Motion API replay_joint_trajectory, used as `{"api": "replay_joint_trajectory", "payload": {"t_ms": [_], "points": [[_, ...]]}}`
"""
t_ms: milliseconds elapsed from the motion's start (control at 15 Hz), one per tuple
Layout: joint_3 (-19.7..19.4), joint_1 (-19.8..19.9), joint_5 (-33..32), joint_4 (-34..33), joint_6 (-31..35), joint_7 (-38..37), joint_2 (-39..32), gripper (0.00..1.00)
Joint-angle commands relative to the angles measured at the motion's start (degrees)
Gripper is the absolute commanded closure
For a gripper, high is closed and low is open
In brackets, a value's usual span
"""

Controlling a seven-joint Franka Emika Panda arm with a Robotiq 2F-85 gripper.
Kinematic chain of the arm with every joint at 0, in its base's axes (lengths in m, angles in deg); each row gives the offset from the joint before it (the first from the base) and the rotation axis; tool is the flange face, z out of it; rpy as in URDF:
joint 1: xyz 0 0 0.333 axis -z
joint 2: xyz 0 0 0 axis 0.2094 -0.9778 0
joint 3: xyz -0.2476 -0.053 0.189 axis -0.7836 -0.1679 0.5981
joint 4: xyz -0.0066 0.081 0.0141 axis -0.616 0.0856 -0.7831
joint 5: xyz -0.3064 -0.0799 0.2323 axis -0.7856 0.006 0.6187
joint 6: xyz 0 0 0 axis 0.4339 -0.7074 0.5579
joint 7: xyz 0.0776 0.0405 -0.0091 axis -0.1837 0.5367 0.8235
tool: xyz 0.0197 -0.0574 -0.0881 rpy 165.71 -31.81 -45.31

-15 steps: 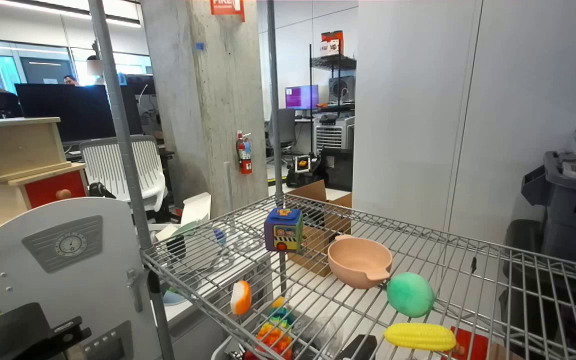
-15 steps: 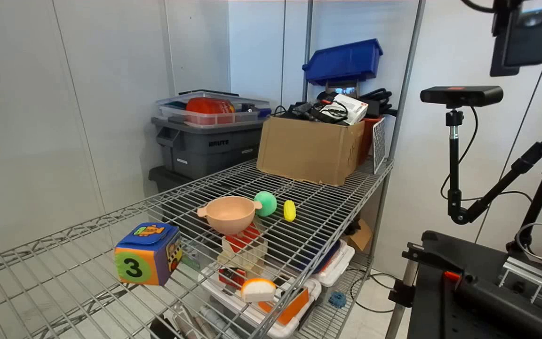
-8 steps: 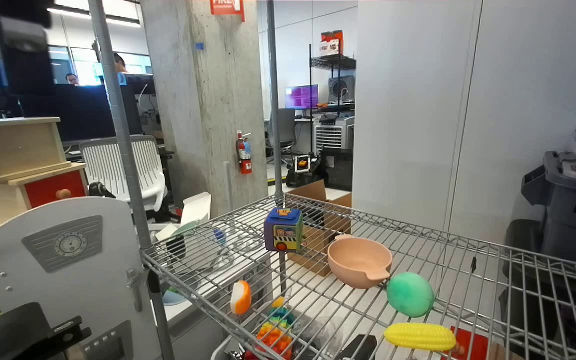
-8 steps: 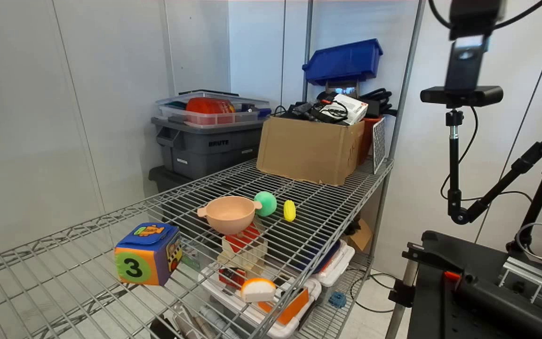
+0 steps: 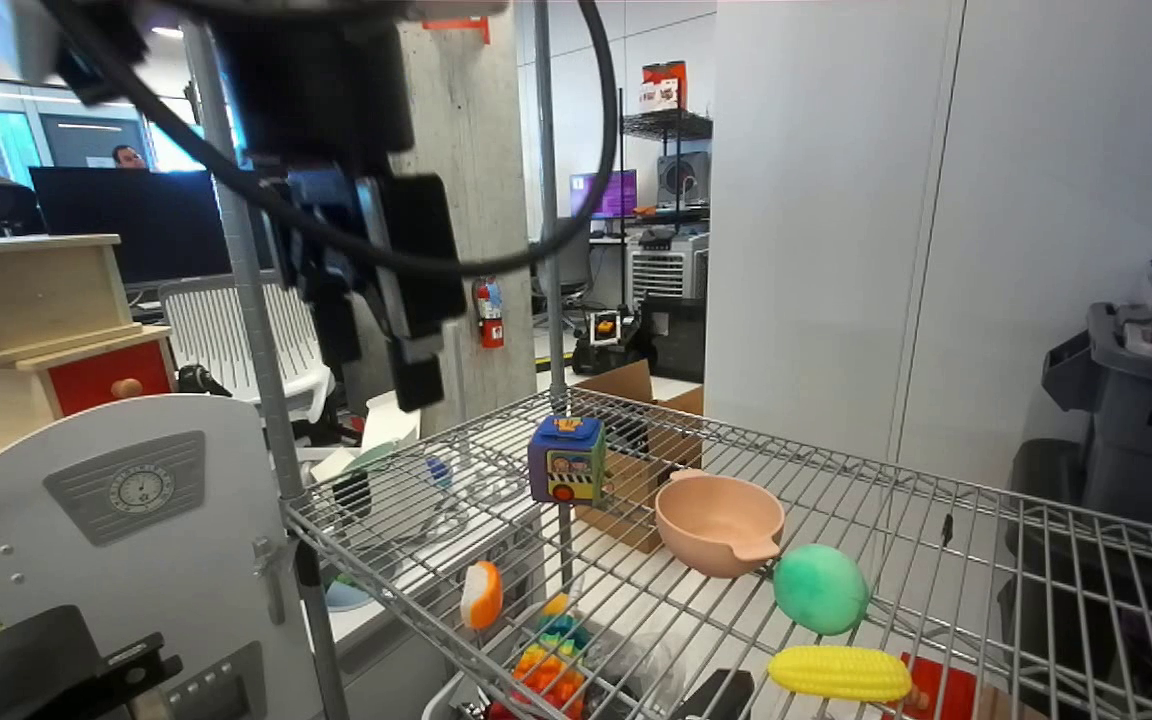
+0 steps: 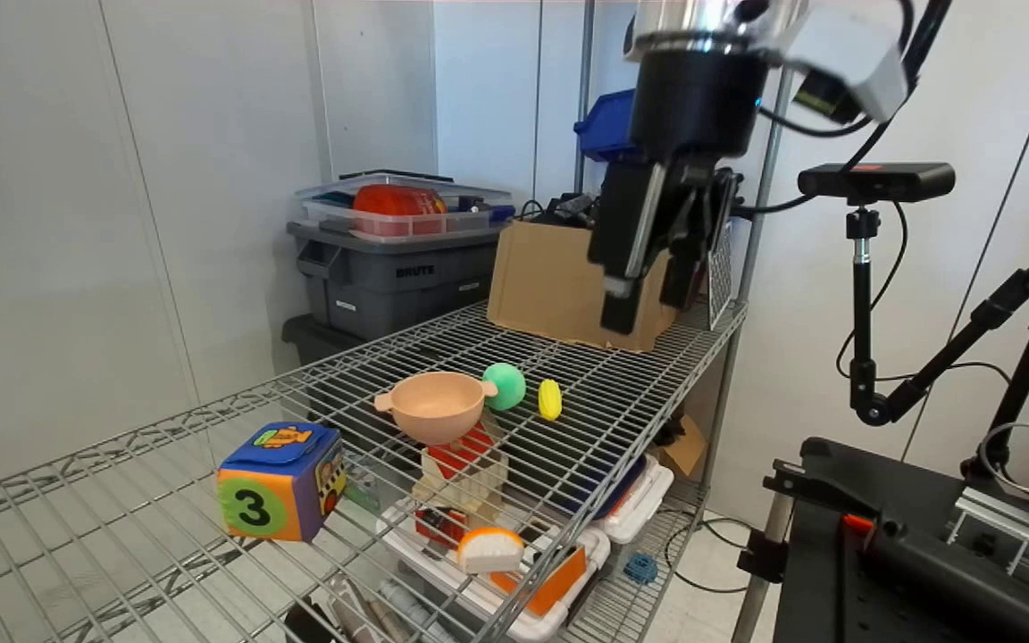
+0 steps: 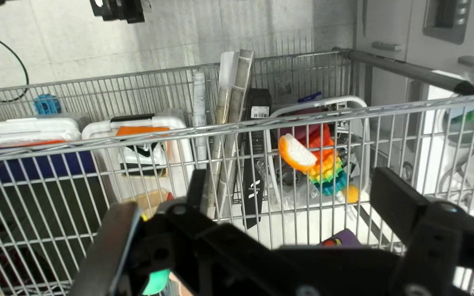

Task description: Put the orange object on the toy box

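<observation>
Now you're swinging the claw (image 5: pixel 382 372) high into both exterior views, while the orange slice (image 5: pixel 482 596) and the toy box (image 5: pixel 566 462) are staying put on the wire shelf (image 5: pixel 896 475), so you're probably only starting the reach. The claw's fingers (image 7: pixel 393 197) are standing wide apart, holding nothing. The slice is lying well below, just inside the shelf's long arm-side edge, showing between the fingers in the wrist view, and the box is sitting farther in from that edge.
</observation>
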Motion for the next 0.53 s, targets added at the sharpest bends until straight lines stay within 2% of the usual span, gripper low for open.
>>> {"api": "replay_joint_trajectory", "payload": {"t_ms": [0, 200, 467], "points": [[0.54, -0.12, -0.24, -6.87, 9.14, -2.7, -14.14, 0.0], [0.17, -1.22, -1.61, -13.63, 11.31, -5.25, -23.88, 0.0], [-0.7, -4.86, -3.46, -21.11, 10.89, -8.68, -33.48, 0.0]]}}
